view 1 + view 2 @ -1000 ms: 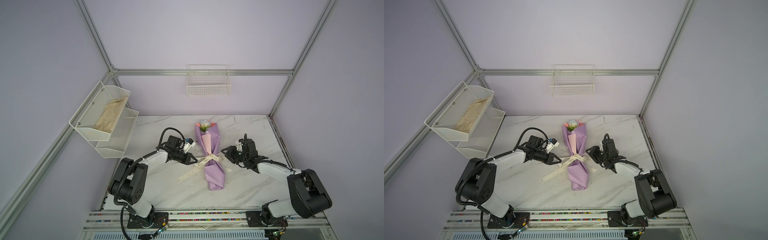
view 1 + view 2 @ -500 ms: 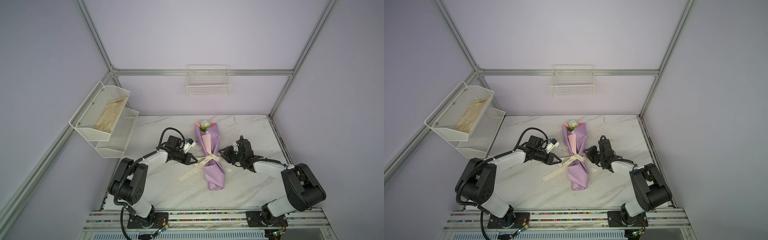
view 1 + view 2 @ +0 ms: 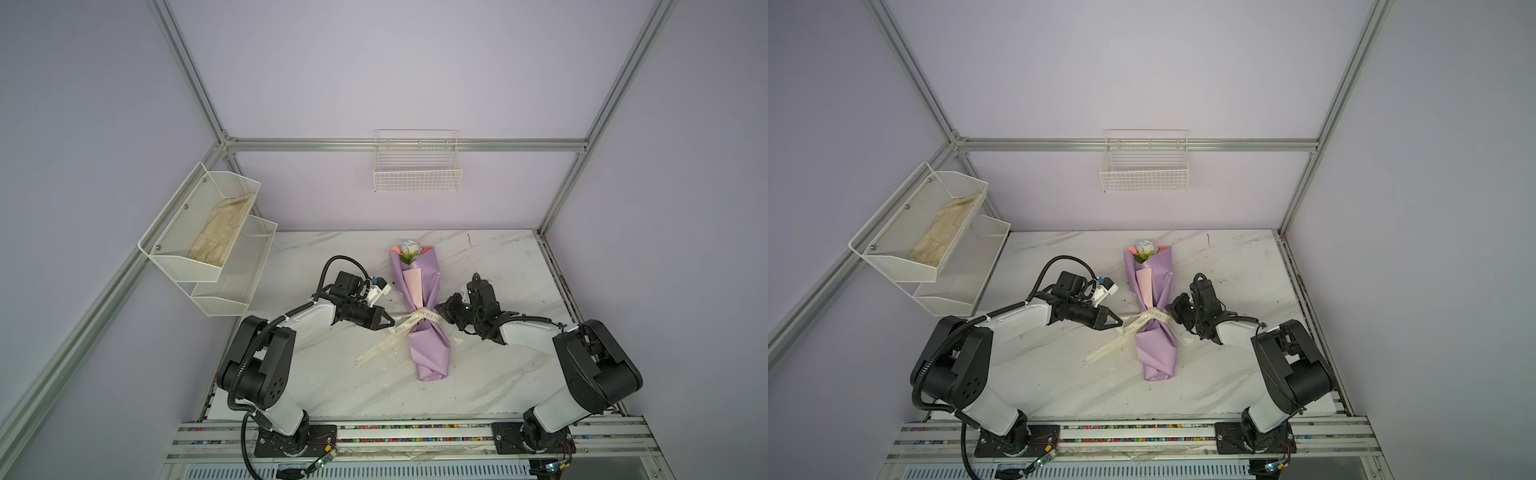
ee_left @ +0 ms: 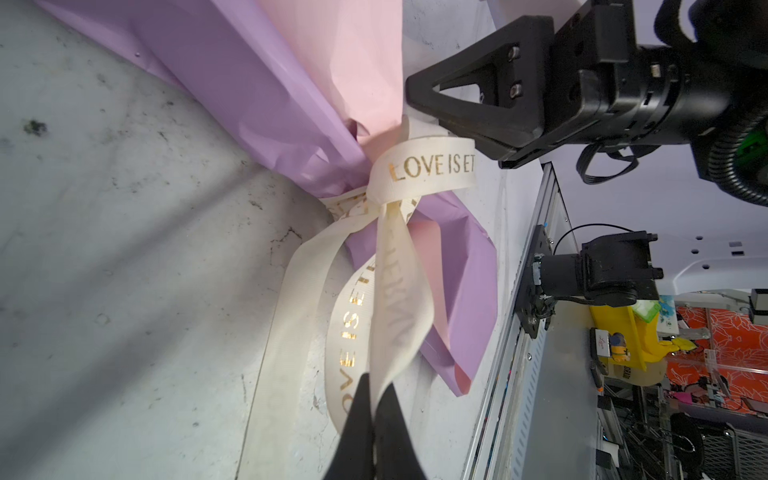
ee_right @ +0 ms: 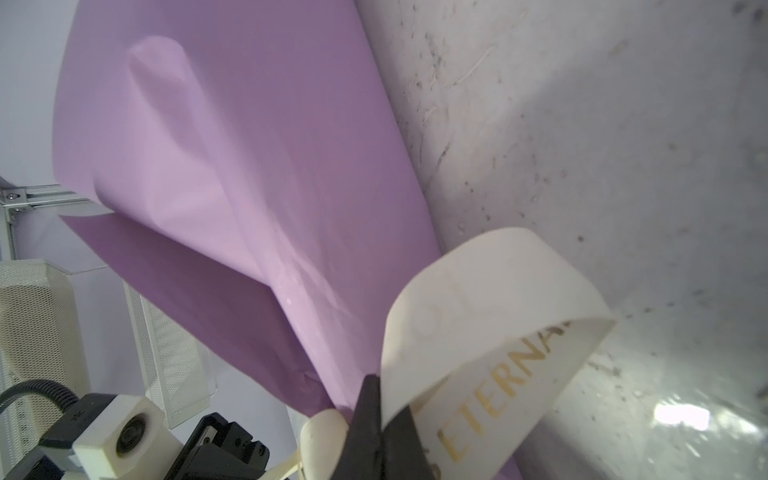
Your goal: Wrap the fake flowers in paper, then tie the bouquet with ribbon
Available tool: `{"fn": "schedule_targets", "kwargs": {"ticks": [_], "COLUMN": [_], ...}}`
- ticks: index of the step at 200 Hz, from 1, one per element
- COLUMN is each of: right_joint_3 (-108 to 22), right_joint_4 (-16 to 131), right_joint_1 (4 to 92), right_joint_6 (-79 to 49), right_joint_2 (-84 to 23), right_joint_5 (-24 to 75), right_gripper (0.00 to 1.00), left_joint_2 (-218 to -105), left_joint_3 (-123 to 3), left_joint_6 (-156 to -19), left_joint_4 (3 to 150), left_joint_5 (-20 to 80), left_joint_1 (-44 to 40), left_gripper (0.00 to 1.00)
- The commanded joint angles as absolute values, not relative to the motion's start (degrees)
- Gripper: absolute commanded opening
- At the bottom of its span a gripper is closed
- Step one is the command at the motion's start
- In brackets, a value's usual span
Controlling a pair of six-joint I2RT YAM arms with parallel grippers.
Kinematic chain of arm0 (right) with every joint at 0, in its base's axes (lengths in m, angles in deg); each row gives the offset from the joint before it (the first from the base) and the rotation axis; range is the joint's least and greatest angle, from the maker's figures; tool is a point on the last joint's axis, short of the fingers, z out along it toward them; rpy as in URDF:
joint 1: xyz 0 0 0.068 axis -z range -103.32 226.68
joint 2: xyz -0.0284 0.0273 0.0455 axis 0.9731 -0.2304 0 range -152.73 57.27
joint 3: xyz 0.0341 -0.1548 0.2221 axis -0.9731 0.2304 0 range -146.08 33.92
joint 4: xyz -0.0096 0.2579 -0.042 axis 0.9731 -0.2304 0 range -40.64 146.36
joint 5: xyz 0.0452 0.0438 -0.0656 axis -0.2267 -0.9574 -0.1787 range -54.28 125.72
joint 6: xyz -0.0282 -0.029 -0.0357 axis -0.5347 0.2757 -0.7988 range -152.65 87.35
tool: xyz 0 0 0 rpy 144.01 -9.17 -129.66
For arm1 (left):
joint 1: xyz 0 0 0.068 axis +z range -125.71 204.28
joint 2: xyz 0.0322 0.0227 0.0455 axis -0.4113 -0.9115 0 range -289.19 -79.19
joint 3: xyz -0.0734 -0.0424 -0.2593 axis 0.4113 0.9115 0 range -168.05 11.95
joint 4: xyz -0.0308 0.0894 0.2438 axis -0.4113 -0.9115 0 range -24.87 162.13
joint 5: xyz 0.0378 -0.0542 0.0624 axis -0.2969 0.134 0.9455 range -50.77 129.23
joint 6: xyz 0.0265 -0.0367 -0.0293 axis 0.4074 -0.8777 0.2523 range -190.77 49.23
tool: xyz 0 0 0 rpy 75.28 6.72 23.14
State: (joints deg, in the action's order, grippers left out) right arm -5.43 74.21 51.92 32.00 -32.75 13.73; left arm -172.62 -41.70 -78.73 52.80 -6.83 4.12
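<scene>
A bouquet of fake flowers wrapped in lilac paper with a pink lining (image 3: 420,286) is pictured lying flat on the white marbled bench (image 3: 332,386), set between the two hands with its blooms pointed away from both arms' bases. A cream woven ribbon printed with gold letters (image 3: 417,321) is seen passed around the wrap's pinched waist. There it is crossed into what appears to be a first knot, shown close up in the left wrist view just ahead of that hand's tips. The left hand (image 3: 390,322) is pressed together on a folded length of the ribbon. The right hand (image 3: 442,309), on the far side of the waist from it, is likewise closed, with a curled loop of the ribbon pinched between its fingers (image 5: 366,415). One loose tail is left trailing on the bench beside the left hand, toward that arm's base. The wrapping and the first crossing can be judged done. The drawing tight of the two held lengths, and perhaps the shaping of a bow, is judged to remain. Whether the knot is snug cannot be told.
</scene>
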Motion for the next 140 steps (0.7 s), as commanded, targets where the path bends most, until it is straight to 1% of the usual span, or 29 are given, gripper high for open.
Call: {"fn": "schedule_targets", "kwargs": {"ticks": [1,47,106,140], "right_joint_3": [-6.73,-7.19,-7.26,-8.05], "right_joint_4": [71.86,69.92,67.26,66.22], "right_joint_1": [52.15,53.00,55.67,56.53], "right_joint_6": [30.95,29.25,26.48,24.70], "right_joint_2": [-31.26,-30.89,-30.36,-30.62], "right_joint_5": [16.57,16.92,17.01,16.20], "right_gripper": [0.00,0.00,0.00,0.00], "left_joint_2": [-170.60,-170.62,-171.16,-171.18], "left_joint_3": [-43.95,-44.21,-44.52,-44.30], "left_joint_6": [-79.20,-78.87,-77.09,-76.91], "left_joint_4": [51.59,50.63,47.18,47.30], "left_joint_5": [-4.30,-3.88,1.29,0.76], "left_joint_1": [4.25,4.35,4.51,4.51], "left_gripper": [0.00,0.00,0.00,0.00]}}
